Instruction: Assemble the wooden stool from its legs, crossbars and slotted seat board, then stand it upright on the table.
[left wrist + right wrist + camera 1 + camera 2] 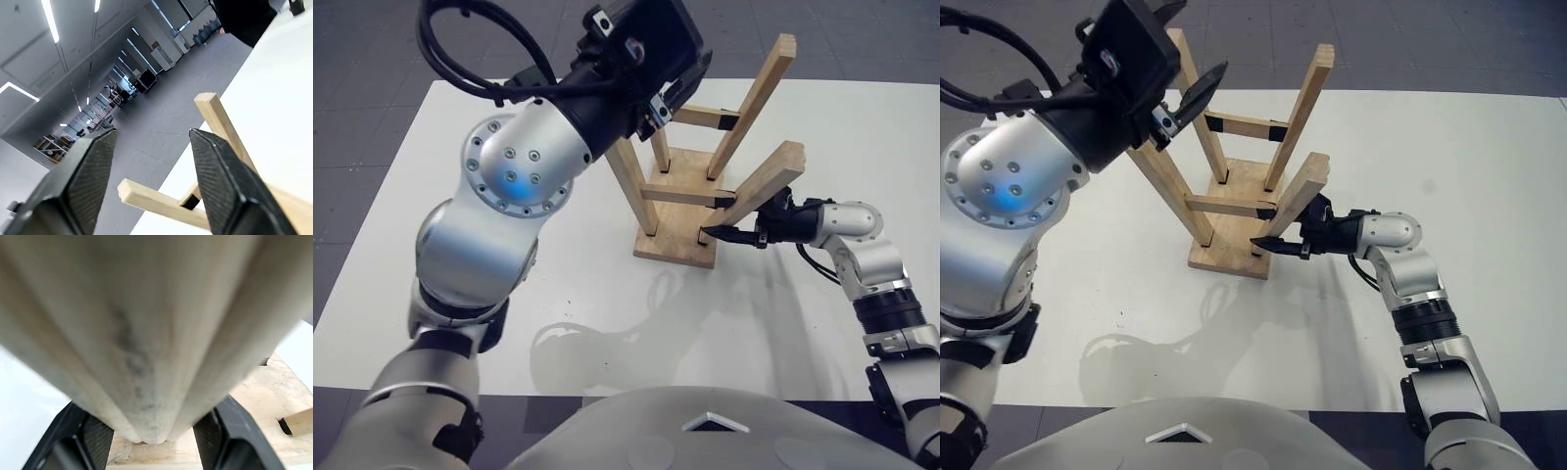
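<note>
Near the middle of the surface (862,137), the stool (687,194) rests upside down on its seat board (677,245), the right wrist view showing the right gripper (1265,243) clamped on a leg (146,333) just above that board, the left wrist view the left gripper (151,142) with fingers (88,181) apart over the leg tops.

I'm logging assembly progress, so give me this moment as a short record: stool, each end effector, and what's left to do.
stool: pale wooden stool, upside down
seat board: flat wooden seat board lying on the white table
legs: four legs pointing up
crossbars: two crossbars seen between legs
left end effector: open, held high by the upper ends of the left-hand legs
right end effector: clamped low on the near right leg, close to the seat board
left to do: stool not yet stood upright
</note>
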